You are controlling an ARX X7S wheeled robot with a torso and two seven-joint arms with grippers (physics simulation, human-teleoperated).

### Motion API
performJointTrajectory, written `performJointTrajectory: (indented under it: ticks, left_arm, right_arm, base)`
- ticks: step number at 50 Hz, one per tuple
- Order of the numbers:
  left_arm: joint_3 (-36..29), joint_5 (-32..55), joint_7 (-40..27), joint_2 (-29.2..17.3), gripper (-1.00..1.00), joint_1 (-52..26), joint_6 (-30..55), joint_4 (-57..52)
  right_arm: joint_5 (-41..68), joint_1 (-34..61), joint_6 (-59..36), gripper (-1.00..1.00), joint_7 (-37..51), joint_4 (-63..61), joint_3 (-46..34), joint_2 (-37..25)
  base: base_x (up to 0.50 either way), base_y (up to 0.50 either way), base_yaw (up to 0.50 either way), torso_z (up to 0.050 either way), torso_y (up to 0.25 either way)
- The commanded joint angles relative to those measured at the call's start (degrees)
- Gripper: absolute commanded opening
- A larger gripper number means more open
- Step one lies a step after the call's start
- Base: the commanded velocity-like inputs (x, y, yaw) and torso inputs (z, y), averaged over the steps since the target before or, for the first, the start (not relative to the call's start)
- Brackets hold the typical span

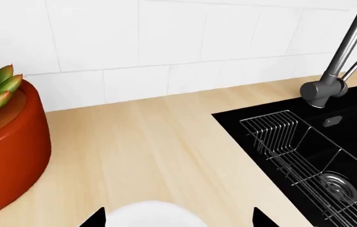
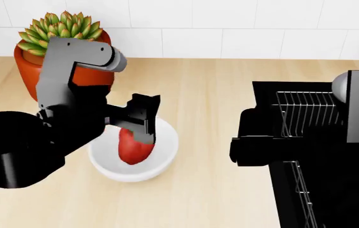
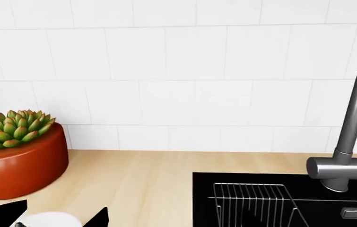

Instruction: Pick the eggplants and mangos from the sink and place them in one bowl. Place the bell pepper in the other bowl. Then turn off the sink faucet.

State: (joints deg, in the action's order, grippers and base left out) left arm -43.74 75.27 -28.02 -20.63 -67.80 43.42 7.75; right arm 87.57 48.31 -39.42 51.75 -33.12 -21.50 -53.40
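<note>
Matte black sink (image 1: 355, 127), dark grey faucet (image 1: 333, 75)

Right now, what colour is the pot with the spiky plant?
Orange-red; the pot shows best in the right wrist view.

On the counter (image 2: 217, 85), the bowl (image 2: 166, 142) sits toward the left, with the bell pepper (image 2: 133, 148) in it. Behind the bowl and further left, the potted plant (image 2: 62, 28) stands against the tiled wall (image 2: 243, 23). The sink (image 2: 265, 97) is set into the counter on the right, well apart from the bowl. A wire rack (image 1: 285, 142) lies inside the sink, and the drain (image 1: 337, 183) seems to lie beneath it. The sink faucet (image 1: 333, 78) rises at the sink's back edge, by the wall.
</note>
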Motion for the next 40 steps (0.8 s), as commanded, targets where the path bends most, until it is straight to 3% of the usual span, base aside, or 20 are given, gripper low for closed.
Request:
performJointTrajectory:
  ticks: [1,9,17,20,34,40]
  left_arm:
    - [2.1,-0.2,-2.7,-5.1,1.00,-1.6,0.2,-11.0]
    - [5.6,0.5,-11.3,-16.6,1.00,1.5,0.8,-22.9]
    - [9.3,1.8,-13.5,-23.5,1.00,7.9,-2.7,-28.2]
    - [8.7,-1.7,-14.5,-24.5,1.00,9.6,-3.7,-29.0]
    - [13.4,2.3,-17.4,-30.0,1.00,18.8,-9.6,-34.1]
    - [14.4,2.6,-18.1,-32.1,1.00,22.9,-11.8,-37.4]
  right_arm:
    - [-2.7,1.0,-0.6,1.00,-1.7,0.8,-0.5,1.4]
    - [-8.0,2.6,-1.1,1.00,-6.6,2.9,-2.6,2.8]
    - [-9.5,2.6,-1.5,1.00,-8.8,3.8,-3.6,2.9]
    - [-10.4,2.2,-1.0,1.00,-9.0,3.6,-3.8,3.2]
    - [-8.4,0.1,-0.8,1.00,-5.1,0.9,-3.0,1.8]
    - [-6.9,1.5,-2.1,1.00,-4.2,0.8,-3.6,2.6]
  base:
    - [0.00,0.00,0.00,0.000,0.000]
    - [0.00,0.00,0.00,0.000,0.000]
    - [0.00,0.00,0.00,0.000,0.000]
    - [0.00,0.00,0.00,0.000,0.000]
    - [-0.01,0.00,0.00,0.000,0.000]
    - [-0.45,-0.12,0.00,0.000,0.000]
